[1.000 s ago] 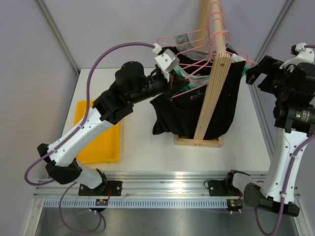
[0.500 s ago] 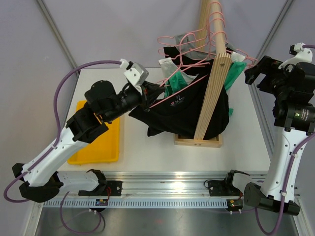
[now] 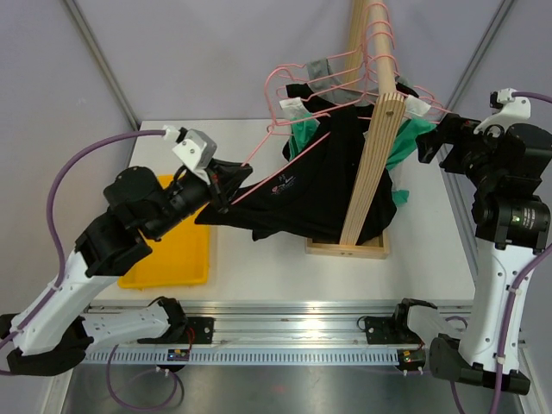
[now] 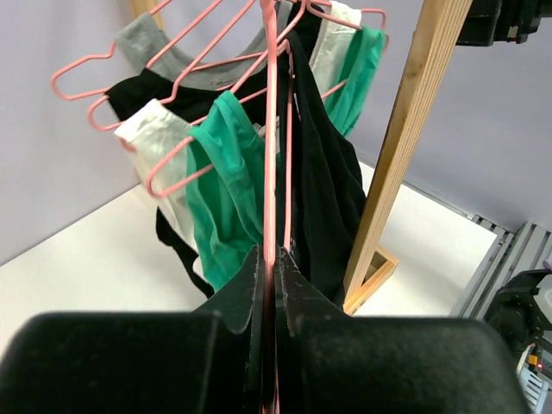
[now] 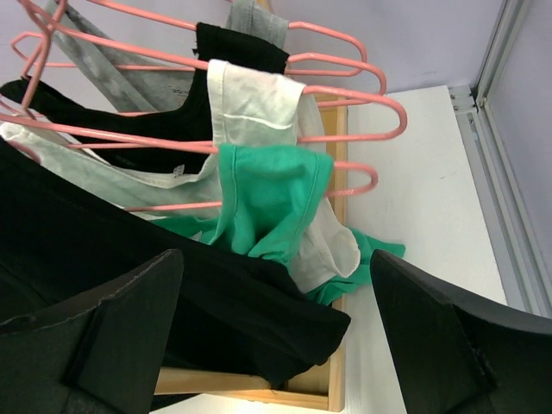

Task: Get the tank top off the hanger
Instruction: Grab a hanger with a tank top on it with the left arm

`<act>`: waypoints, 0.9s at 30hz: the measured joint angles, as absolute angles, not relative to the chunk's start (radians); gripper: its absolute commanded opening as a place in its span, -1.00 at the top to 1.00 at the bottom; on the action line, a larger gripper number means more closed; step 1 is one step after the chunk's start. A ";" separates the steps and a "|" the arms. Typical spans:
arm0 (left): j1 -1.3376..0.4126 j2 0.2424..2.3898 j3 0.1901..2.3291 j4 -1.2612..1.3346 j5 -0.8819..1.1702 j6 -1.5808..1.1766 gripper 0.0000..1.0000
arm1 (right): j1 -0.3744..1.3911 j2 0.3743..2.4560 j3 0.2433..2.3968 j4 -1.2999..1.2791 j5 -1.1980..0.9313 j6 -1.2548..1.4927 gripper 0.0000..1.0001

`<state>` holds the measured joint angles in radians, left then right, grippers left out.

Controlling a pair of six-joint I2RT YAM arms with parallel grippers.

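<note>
- White table (image 3: 259, 259), lilac-grey walls; wooden rack (image 3: 371, 172) at the back, hung w/ pink hangers carrying grey, white and green garments.
- Left gripper (image 3: 226, 185) is clenched on the wire of a pink hanger (image 4: 271, 129), out to the rack's left, above the edge of a yellow tray (image 3: 168, 259).
- The black tank top (image 3: 319, 198) is still on that hanger, stretched from the left gripper back across the rack post and clear of the table.
- Right gripper (image 5: 276, 259) has jaws spread wide, grasping nothing, just beside the garments' right-hand edge.
- Progress: early-to-mid, approx. The hanger is drawn out, but the top is not yet stripped off it. Can't tell if its hook is free of the rail.
- Vs. a sec ago: left arm has swung down and left from the rack, dragging hanger and top sideways. Right arm has turned slightly toward the clothes.
</note>
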<state>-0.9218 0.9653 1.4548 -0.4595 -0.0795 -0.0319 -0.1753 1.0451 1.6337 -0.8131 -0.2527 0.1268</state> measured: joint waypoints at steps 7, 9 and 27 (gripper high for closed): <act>-0.922 0.840 1.454 -0.562 -0.099 -0.073 1.00 | -0.170 1.006 1.639 -0.815 -0.254 0.126 -0.94; -0.922 0.817 1.451 -0.583 -0.099 -0.089 1.00 | -0.169 1.005 1.645 -0.817 -0.256 0.127 -0.94; -0.918 0.485 1.108 -0.632 0.094 -0.161 1.00 | -0.165 0.741 1.569 -0.895 -0.419 0.117 -0.85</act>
<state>-0.9180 0.4847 1.1084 -0.6323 0.0944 -0.1612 -0.1654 0.7406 1.5692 -0.8951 -0.4194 0.1173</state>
